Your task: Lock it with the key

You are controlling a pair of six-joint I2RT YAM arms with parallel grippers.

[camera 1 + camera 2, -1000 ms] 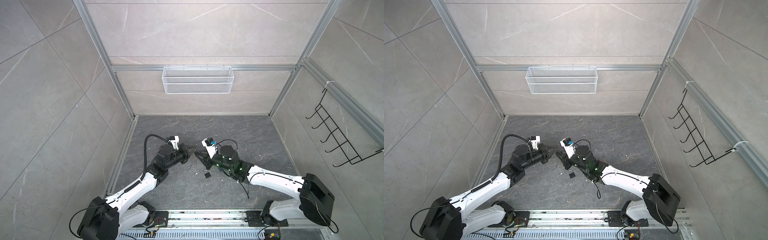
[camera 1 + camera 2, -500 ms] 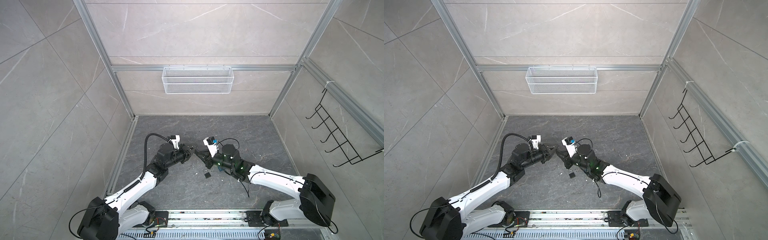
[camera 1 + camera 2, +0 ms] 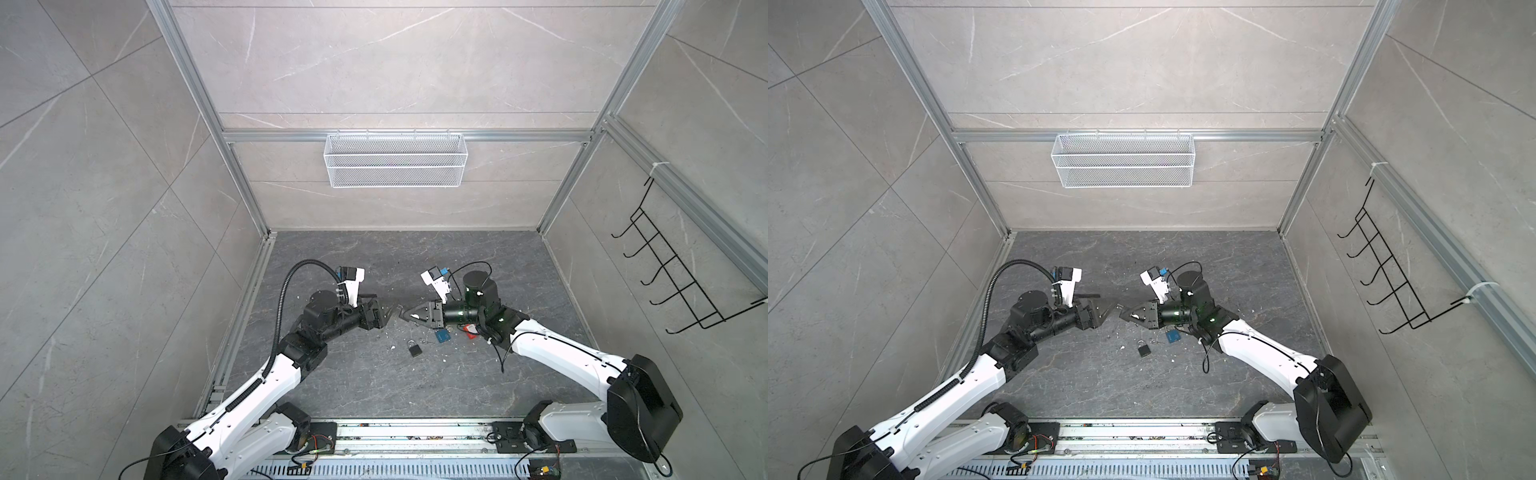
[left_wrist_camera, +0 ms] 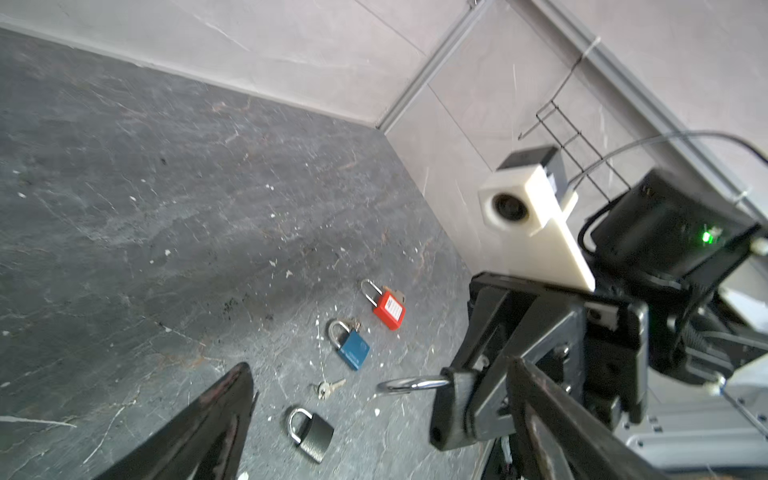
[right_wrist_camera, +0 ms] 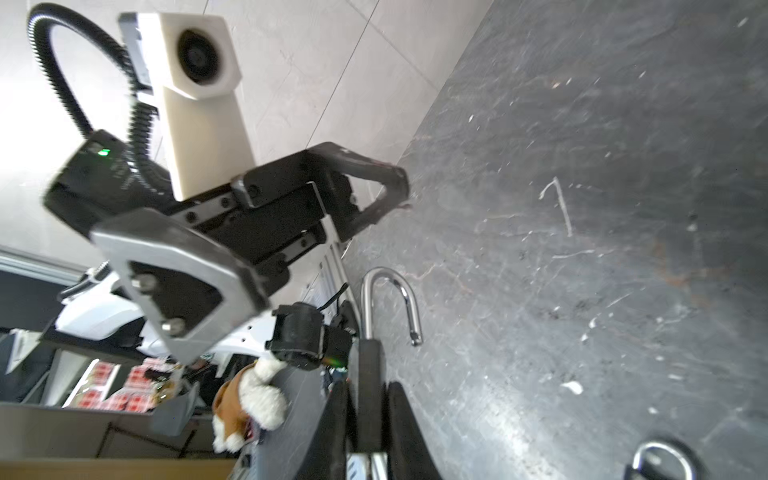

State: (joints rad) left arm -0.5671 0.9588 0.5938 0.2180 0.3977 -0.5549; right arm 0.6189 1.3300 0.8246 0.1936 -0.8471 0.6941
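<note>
Grey tiled walls close in a dark stone floor (image 3: 374, 257), with a white wire basket (image 3: 395, 166) at the upper middle of the frame and a black hook rack (image 3: 681, 274) on the right-hand wall. In both top views the two arms meet nose to nose a little below the middle of the frame.

The right gripper (image 3: 404, 314) is clenched on the held padlock (image 5: 370, 374), whose dark body sits edge-on between the fingers. Its steel shackle (image 5: 390, 291) sticks out past the tips, and the short leg hangs free of the body (so the lock is unlatched).

The left gripper (image 3: 385, 308) is released. Its jaws are spread wide with nothing between them. Its tips stand just beside the held padlock, and I cannot tell whether they touch it.

A small loose key (image 4: 330, 386) lies flat on the floor, apart from both grippers, between the blue padlock (image 4: 352, 347) and the grey padlock (image 4: 311, 434). The red padlock (image 4: 388, 307) lies beyond the blue one. In a top view these three show as a short row on the floor, just below the right gripper and its wrist.
</note>
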